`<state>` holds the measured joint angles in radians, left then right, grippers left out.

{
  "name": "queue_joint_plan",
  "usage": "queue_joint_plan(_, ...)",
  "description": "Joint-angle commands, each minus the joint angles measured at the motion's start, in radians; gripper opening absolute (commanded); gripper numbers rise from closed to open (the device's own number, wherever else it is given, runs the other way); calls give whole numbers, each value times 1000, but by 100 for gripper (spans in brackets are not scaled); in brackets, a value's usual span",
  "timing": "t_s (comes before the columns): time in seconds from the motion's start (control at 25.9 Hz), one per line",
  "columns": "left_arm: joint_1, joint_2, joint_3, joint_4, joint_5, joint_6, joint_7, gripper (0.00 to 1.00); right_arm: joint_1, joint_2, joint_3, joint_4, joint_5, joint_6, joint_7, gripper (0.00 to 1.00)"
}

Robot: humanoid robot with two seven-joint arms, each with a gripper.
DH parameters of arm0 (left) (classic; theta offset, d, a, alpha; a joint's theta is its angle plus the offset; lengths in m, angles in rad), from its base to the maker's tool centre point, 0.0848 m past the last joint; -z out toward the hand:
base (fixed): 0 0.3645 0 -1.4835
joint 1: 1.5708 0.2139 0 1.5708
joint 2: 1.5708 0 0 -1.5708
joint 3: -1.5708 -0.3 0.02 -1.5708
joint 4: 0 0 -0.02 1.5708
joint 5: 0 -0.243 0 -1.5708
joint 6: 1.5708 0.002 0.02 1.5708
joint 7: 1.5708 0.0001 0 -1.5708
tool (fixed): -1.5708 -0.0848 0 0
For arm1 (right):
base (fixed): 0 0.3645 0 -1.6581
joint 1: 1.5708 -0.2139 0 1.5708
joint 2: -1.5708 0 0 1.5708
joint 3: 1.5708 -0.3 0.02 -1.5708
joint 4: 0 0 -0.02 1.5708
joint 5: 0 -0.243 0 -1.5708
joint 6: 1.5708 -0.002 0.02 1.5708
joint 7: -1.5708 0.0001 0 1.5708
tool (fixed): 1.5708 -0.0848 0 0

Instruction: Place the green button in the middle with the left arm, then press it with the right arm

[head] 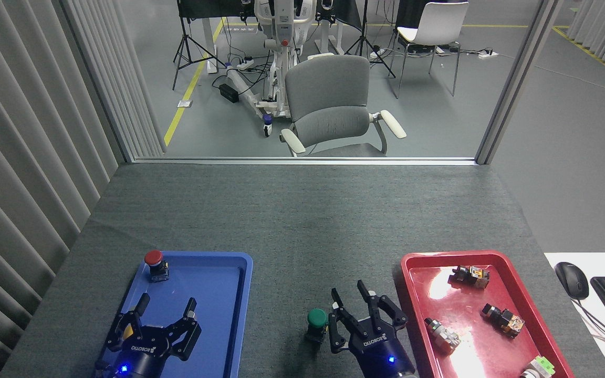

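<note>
- Sitting upright on the dark grey mat [302, 220], the green button [316, 324] is standing in the open strip between the blue tray [239, 294] and the red tray [413, 283], in neither tray, so the placing step is looking done and the press is looking like what remains.
- Hovering just beside the button on its right, the right gripper [361, 311] is showing its fingers [363, 291] spread apart and gripping nothing; whether the nearest finger is brushing the cap, I cannot tell from this angle.
- Hanging over the blue tray, the left gripper [159, 325] is holding nothing, fingers splayed wide, partly hiding the yellow button [127, 331]; the red button [154, 264] is standing untouched at the tray's far corner.
- Judging how it handles: it is looking like a small, rigid, light plastic piece, top-heavy under that wide cap, so a sideways nudge could be tipping or sliding it on the mat.
- Judging the hold: the black boxy base is offering flat faces for a pinch; the rounded cap is looking slippery and better pressed than gripped.
- Pointing straight up, the cap is facing the ceiling with the base underneath; the long axis is running vertically, so the push, I reckon, should be coming straight down along it, centred on the cap.
</note>
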<state>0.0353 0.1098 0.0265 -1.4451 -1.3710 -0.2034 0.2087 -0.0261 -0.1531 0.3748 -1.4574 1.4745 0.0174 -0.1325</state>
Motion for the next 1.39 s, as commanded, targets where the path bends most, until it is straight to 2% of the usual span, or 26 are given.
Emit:
queue_joint_plan(0.0,0,-6,6,0,0,-4,-2,99,-18,6,27,35,36,-7,4,13)
queue_joint_plan(0.08,0,-5,6,2,0,-4,-3,99,-20,15,44,45,67,-7,28,1)
queue_joint_plan(0.12,0,-6,9,3,-2,-4,-3,99,-25,24,52,46,78,-8,45,0)
queue_joint_plan(0.46,-3,-2,15,5,0,-1,6,99,-37,49,81,111,87,-11,100,0)
queue_joint_plan(0.81,1,8,13,3,1,-2,9,99,-97,61,101,183,86,-13,102,0)
queue_joint_plan(1.35,6,8,13,8,1,-2,6,99,-71,56,102,167,82,-11,102,0)
